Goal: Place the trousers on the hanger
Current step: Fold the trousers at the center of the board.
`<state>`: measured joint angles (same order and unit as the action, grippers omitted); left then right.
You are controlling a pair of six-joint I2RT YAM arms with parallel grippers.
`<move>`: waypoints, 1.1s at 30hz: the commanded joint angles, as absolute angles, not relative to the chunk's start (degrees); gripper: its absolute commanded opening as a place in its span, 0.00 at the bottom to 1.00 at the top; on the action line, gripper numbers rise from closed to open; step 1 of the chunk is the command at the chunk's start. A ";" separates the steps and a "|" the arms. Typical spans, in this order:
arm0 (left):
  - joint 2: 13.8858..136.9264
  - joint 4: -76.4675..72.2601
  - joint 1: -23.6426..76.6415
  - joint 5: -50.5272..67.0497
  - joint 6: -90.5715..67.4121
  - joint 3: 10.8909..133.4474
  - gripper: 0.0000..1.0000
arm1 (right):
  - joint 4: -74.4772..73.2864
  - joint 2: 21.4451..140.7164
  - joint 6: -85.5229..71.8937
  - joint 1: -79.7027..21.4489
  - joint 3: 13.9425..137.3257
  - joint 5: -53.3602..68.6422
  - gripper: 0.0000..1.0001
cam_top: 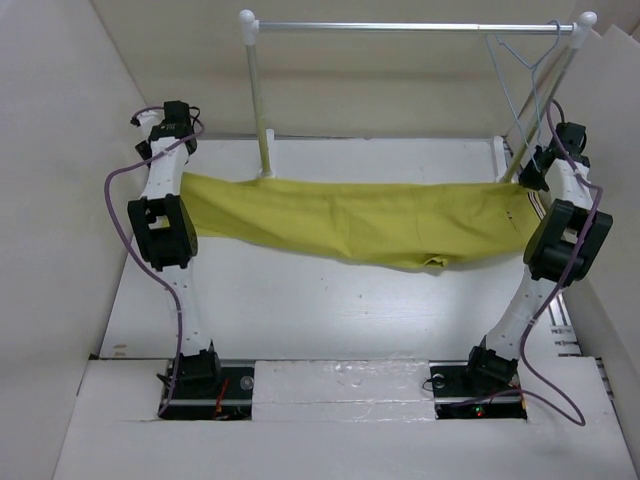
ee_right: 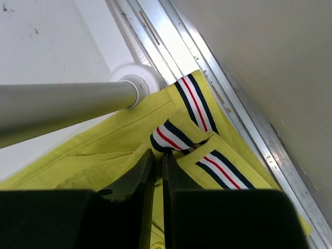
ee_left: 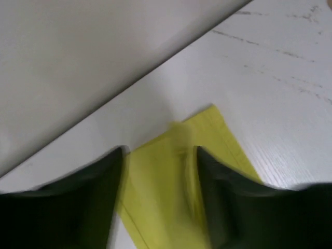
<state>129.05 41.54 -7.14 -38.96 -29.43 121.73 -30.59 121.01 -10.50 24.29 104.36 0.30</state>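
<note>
Long mustard-yellow fabric trousers [cam_top: 350, 225] lie stretched L-to-R across the white desk [cam_top: 300, 320], just in front of the white-posted rail w/ metal bar [cam_top: 410, 27]. Thin pale blue-grey wire hanger [cam_top: 520, 75] hangs off the bar's right end, above & behind the waistband end, not touching the fabric.

Right gripper [ee_right: 158, 161]: fingers [ee_right: 179, 181] nearly closed, pinching the bunched dark-red-white striped waistband [ee_right: 199, 111] beside a rail post foot. Left gripper [ee_left: 160, 153]: fingers [ee_left: 104, 179] stand wide w/ the leg cuff between them, not clamped as far as I can see; view is blurred.

Risks, IMO:
- Only one end looks held, so a lift now would drag the legs, & the cloth could slip from that narrow pinch.
- Waistband sits close to the post, so it could snag there.
- The light hanger may swing or unhook if the fabric nudges it.
</note>
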 commanded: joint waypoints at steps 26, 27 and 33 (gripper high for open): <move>103.44 21.80 -19.25 -2.72 -34.10 72.78 0.52 | -6.16 79.47 -15.55 28.73 50.05 13.54 0.32; 103.71 21.36 -19.25 -2.81 -34.19 72.25 0.51 | -5.37 79.19 -16.17 30.13 48.18 14.84 0.39; 105.99 20.39 -19.25 -4.66 -33.93 70.58 0.39 | 5.43 85.32 -19.60 40.08 38.94 26.28 0.57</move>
